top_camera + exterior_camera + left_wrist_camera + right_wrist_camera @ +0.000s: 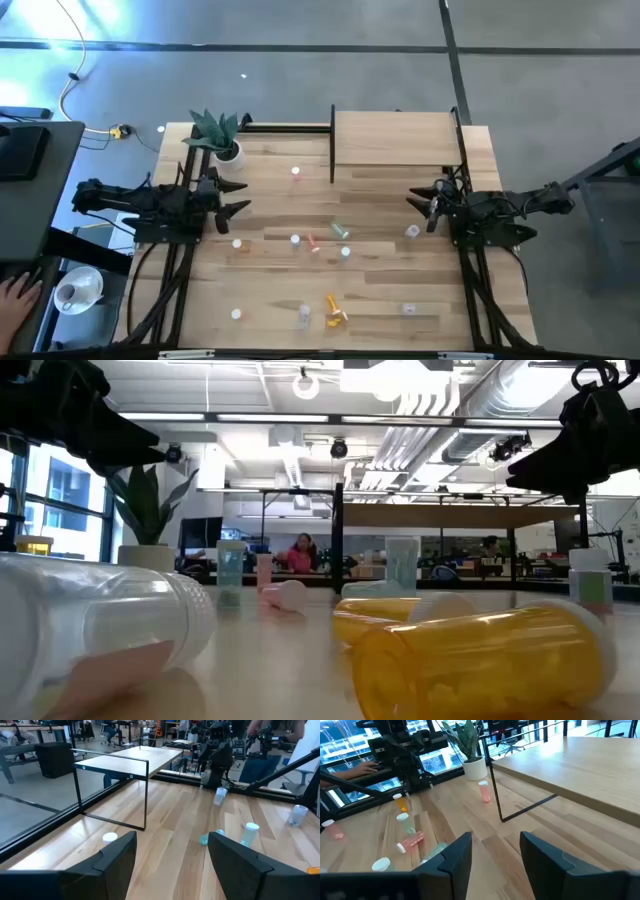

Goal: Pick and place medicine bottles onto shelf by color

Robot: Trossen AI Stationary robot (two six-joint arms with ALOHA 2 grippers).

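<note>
No readable text anywhere: bottle labels too small or blurred in every view. Left gripper [237, 197] sits at the table's left side near the plant [218, 131], fingers [116, 858] spread wide, holding nothing. Right gripper [420, 205] is at the right side just in front of the shelf [395, 138], fingers [454, 855] apart, also empty; a clear bottle [412, 232] lies just beside it on the table [270, 290]. Shelf stands at the back right of the table, light-wood top on a black frame, no bottles on its top. Bottles all on the tabletop: a pink one [296, 172] upright near the shelf's left leg, a cluster mid-table with a red one [313, 243] lying down and a green one [341, 230] next to it, two orange ones [335, 309] lying at the front edge, clear ones scattered along the front. In the low view the orange bottle [480, 660] and a clear bottle [100, 625] lie right at the lens and block most of the table. Shelf frame post stands between the pink bottle and the shelf's underside. A person's hand [15, 295] rests at the desk off the table's left; people visible in the room behind.
</note>
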